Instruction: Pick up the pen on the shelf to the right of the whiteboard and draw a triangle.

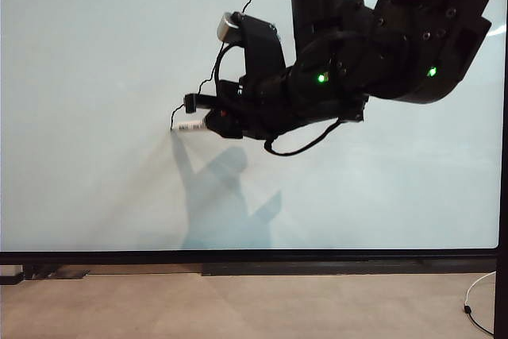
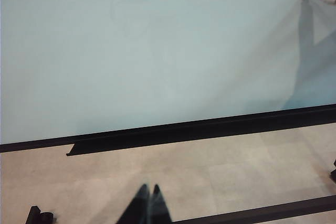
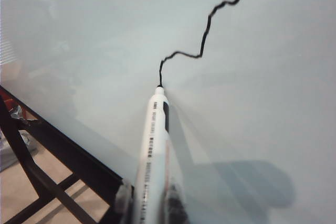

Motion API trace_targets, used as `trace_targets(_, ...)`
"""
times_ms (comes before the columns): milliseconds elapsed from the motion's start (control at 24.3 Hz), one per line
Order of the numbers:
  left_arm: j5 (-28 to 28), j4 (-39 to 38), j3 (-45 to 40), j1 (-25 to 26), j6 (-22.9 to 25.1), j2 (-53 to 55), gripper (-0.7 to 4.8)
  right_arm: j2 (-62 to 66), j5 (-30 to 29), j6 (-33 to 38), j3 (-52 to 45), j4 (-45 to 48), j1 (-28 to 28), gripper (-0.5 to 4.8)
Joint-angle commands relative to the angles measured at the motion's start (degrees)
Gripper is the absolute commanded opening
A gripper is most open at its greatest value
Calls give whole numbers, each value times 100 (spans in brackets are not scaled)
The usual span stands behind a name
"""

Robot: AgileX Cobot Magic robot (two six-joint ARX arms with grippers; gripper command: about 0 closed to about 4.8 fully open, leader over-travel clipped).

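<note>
Board: the large glossy pale grey-white whiteboard (image 1: 95,101) with a thin black frame fills most of the exterior view; its lower frame edge runs above a beige floor.
Pen: the slim white marker pen (image 3: 152,145) with dark print on its barrel points its black tip at the board, the tip touching the surface. In the exterior view the pen (image 1: 190,125) lies about level, left of the board's middle.
Line: a wobbly thin black drawn line (image 3: 210,24) runs from the pen's tip away across the board; only this one stroke of the triangle shows.
Right gripper: the black right gripper (image 1: 214,121) reaches in from the upper right of the exterior view, its fingers clamped on the pen's rear barrel.
Left gripper: the black left gripper (image 2: 148,205) points about level toward the board, at nearly the right gripper's height, fingertips pressed together and holding nothing.
Shadow: the arm's grey shadow (image 1: 226,204) falls on the board below the pen.
</note>
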Motion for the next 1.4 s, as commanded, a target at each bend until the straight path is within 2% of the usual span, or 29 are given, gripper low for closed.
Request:
trace_targets(41,17,63,20,-2,4,-2,-5,79,-7,72,26,57,-2,-5)
trace_targets(700,17,63,20,-2,4,-2,-5,149,-151,68,26,138,7,-5)
trace_targets(1071,17,63,20,-2,4,-2,-5,146,208,68,22,190,-11,-5)
trace_targets(1401,17,63,20,-2,4,-2,-5,142,299,63,9,282,-76,-5)
